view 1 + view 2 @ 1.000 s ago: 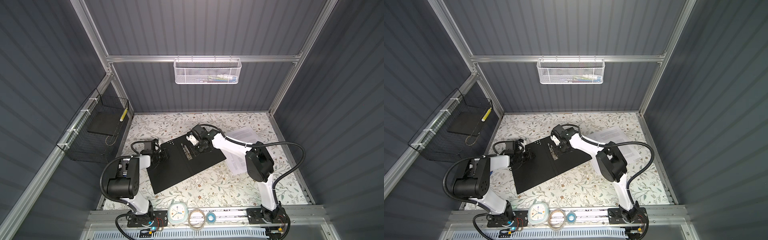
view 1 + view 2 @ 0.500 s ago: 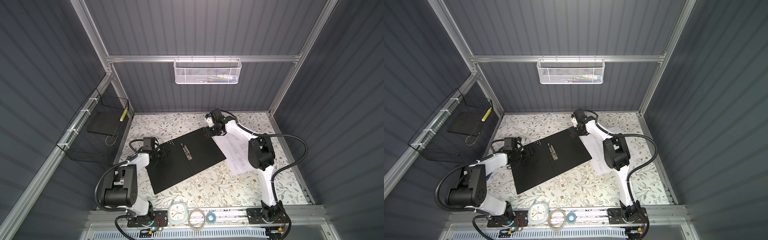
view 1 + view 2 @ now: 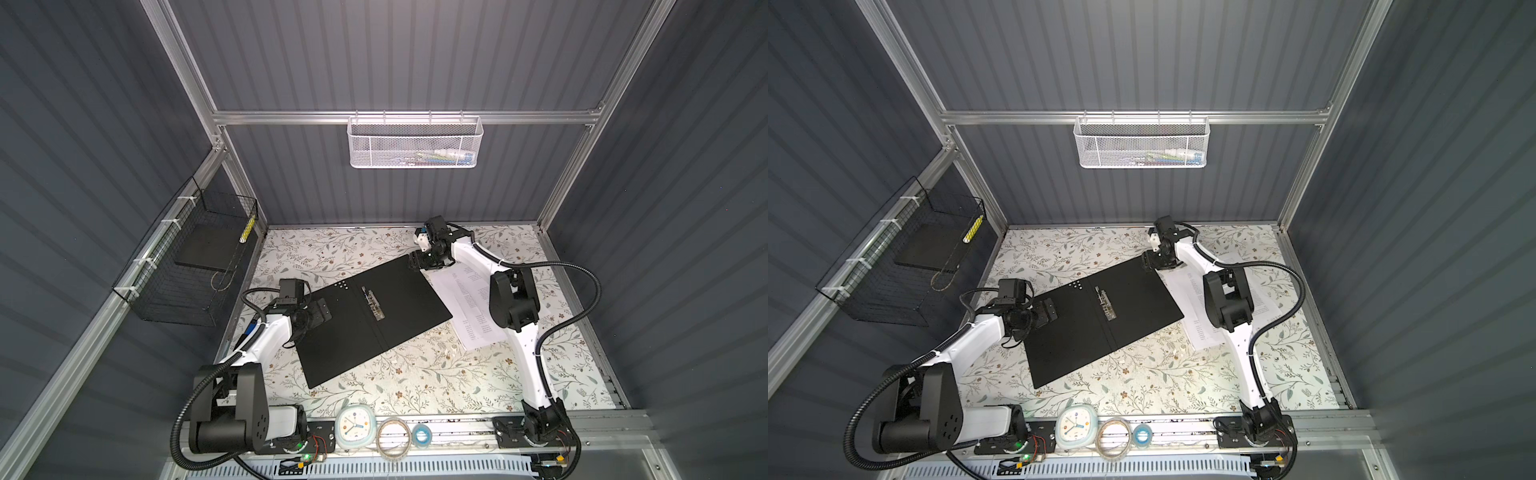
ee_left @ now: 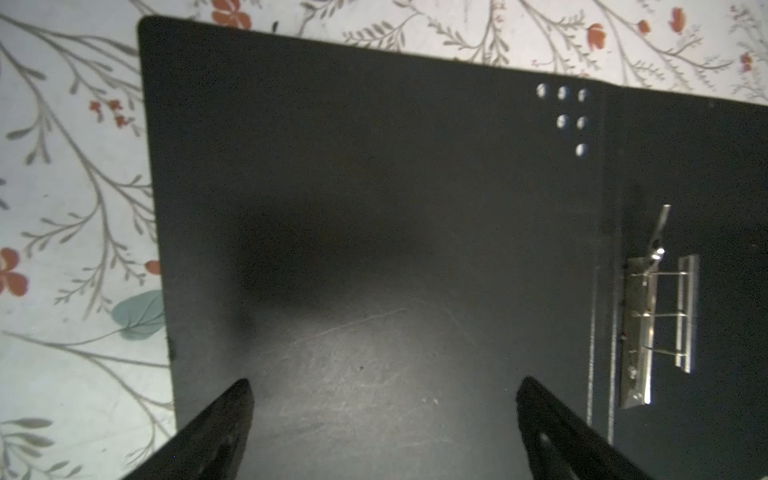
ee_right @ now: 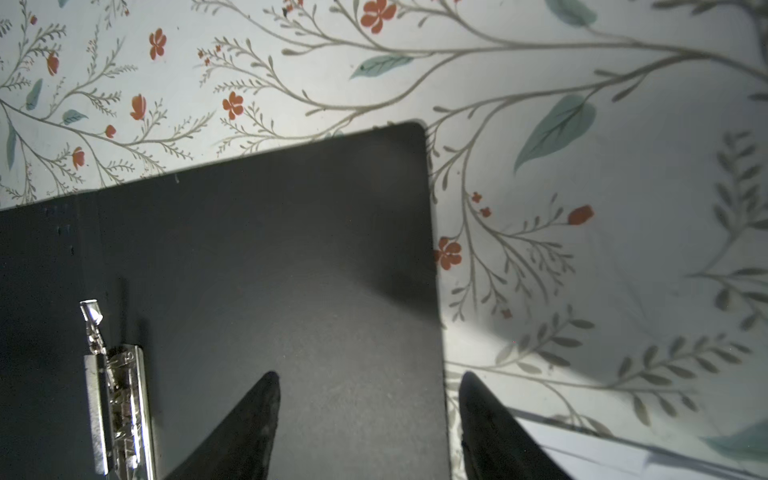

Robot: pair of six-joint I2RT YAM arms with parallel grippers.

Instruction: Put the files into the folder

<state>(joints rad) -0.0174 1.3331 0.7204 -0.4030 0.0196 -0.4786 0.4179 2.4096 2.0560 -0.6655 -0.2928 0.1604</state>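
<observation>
The folder [image 3: 374, 316] lies open on the floral table, black inside up, in both top views [image 3: 1100, 320]. Its metal ring clip [image 3: 372, 303] sits along the spine. My left gripper [image 3: 322, 313] hovers over the left cover, jaws wide apart and empty; the left wrist view shows the cover [image 4: 374, 187] between the fingers and the clip [image 4: 648, 324] off to one side. My right gripper [image 3: 417, 262] is open at the folder's far right corner, straddling its edge [image 5: 432, 291]. The files [image 3: 465, 299], white printed sheets, lie right of the folder, partly under the right arm.
A white mesh basket [image 3: 414, 143] hangs on the back wall and a black wire basket [image 3: 195, 266] on the left wall. A small clock [image 3: 355, 424] and tape rolls [image 3: 393, 432] sit on the front rail.
The right arm swung from the ring clip to the folder's far right corner and its jaws widened. The left gripper's jaws went from shut to wide open over the left cover.
</observation>
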